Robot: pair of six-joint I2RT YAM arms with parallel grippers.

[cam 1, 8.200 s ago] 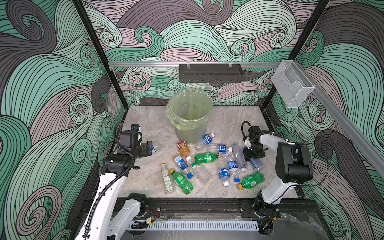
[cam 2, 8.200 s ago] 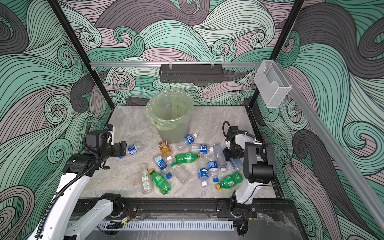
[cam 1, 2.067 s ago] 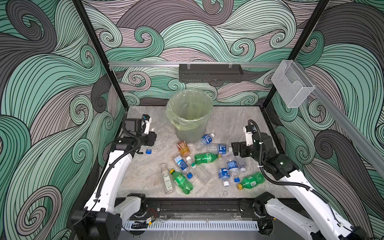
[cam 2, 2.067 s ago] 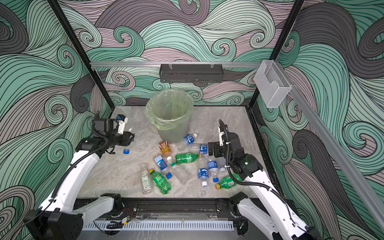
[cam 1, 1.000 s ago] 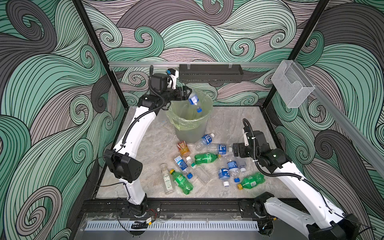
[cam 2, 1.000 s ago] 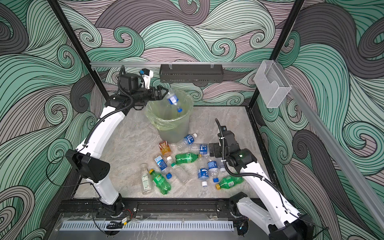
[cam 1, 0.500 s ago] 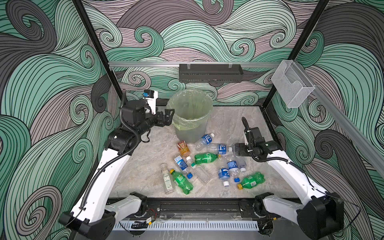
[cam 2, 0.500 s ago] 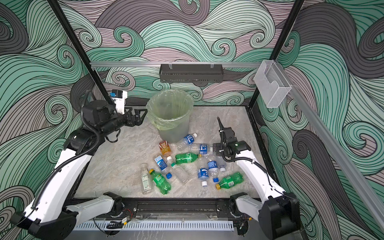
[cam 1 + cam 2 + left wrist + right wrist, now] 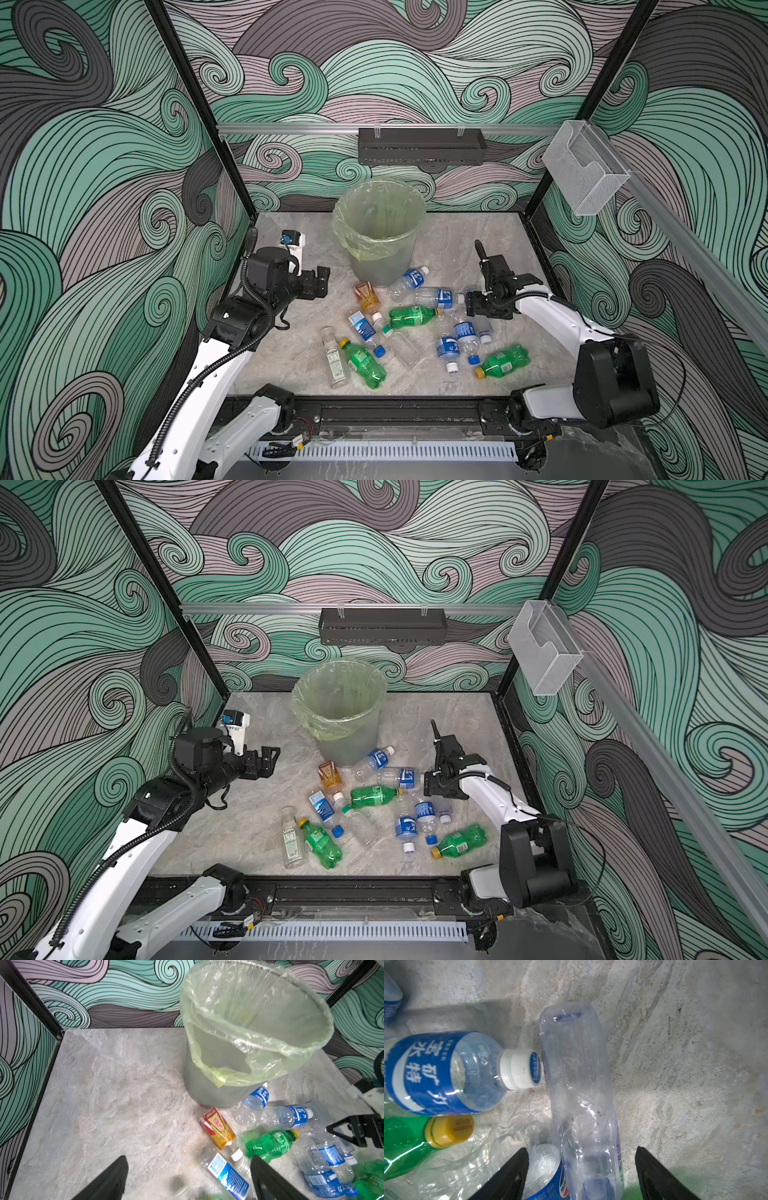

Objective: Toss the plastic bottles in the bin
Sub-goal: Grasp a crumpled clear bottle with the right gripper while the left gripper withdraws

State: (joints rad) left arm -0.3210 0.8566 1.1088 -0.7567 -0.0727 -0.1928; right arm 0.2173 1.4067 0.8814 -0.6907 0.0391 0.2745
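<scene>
Most of the job looks undone: about a dozen plastic bottles (image 9: 411, 318) lie on the table (image 9: 291, 357), from the foot of the bin (image 9: 374, 270) at 12 o'clock toward 5 o'clock. What the bin holds cannot be made out. The left gripper (image 9: 325, 283) hangs wide and empty at 9 o'clock. At 3 o'clock the right gripper (image 9: 581, 1153) straddles a clear bottle (image 9: 577, 1076), jaws apart and not clamped.

Plastic bottles (image 9: 374, 796) beside bin (image 9: 347, 748)

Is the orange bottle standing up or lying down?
Lying down: the orange bottle rests on its side, near the bin.
</scene>
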